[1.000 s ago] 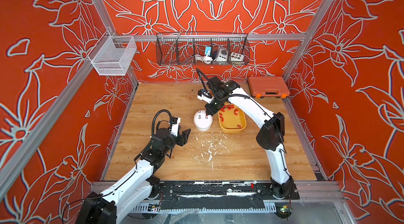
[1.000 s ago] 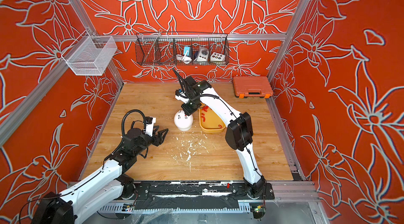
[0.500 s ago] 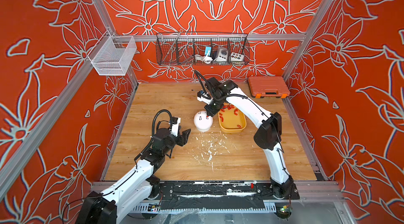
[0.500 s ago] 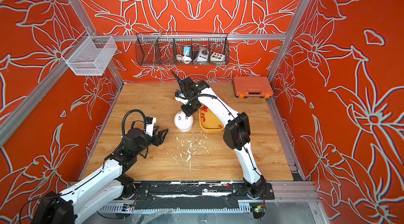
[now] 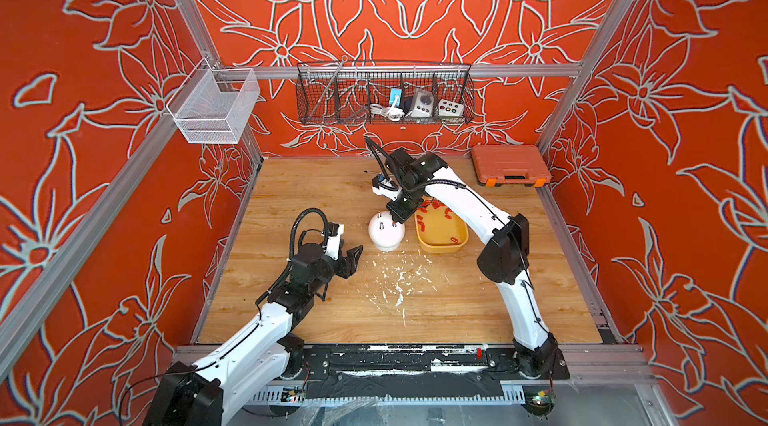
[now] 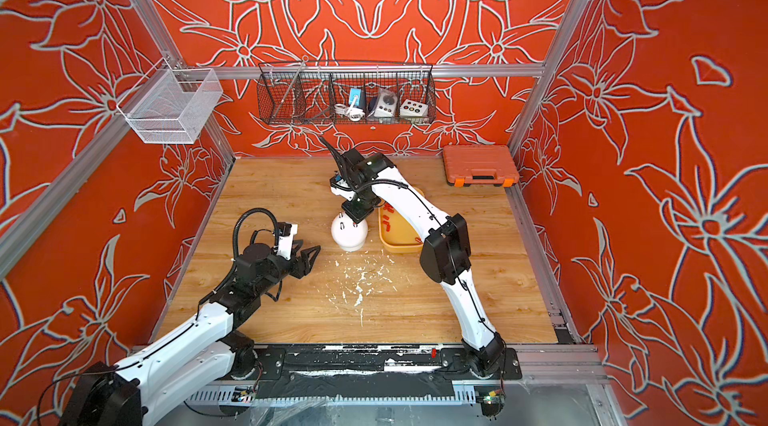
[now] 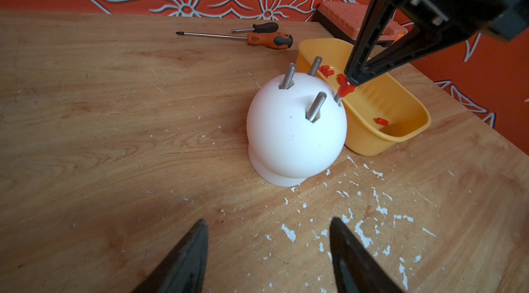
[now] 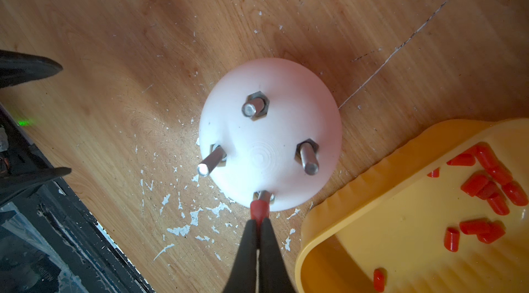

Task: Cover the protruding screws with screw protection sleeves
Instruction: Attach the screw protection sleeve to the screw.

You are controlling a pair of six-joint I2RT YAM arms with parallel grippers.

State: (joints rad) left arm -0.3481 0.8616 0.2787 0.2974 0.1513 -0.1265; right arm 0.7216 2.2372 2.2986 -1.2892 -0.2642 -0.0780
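Note:
A white dome point(image 8: 270, 134) stands on the wooden table beside a yellow tray point(image 8: 315, 220). Three of its protruding screws are bare point(image 8: 253, 107) point(image 8: 210, 162) point(image 8: 309, 157). On the screw nearest the tray point(image 8: 264, 195) sits a red screw protection sleeve point(image 8: 259, 210), partly pushed on, with my right gripper point(image 8: 259, 221) shut on it from above point(image 7: 350, 81). Several more sleeves point(image 8: 486, 182) lie in the tray. My left gripper point(image 7: 267, 224) hovers open and holds nothing, a short way from the dome on the side away from the tray point(image 5: 353, 257).
Two screwdrivers point(image 7: 269, 41) point(image 7: 262, 27) lie behind the dome. An orange tool case point(image 5: 511, 166) sits at the back right corner. A black wire basket point(image 5: 384, 95) and a white mesh basket point(image 5: 212, 105) hang on the walls. White flecks point(image 5: 399, 282) litter the table.
The right arm's elbow has drifted slightly left while its gripper stays at the dome's tray-side screw. The left arm has not moved.

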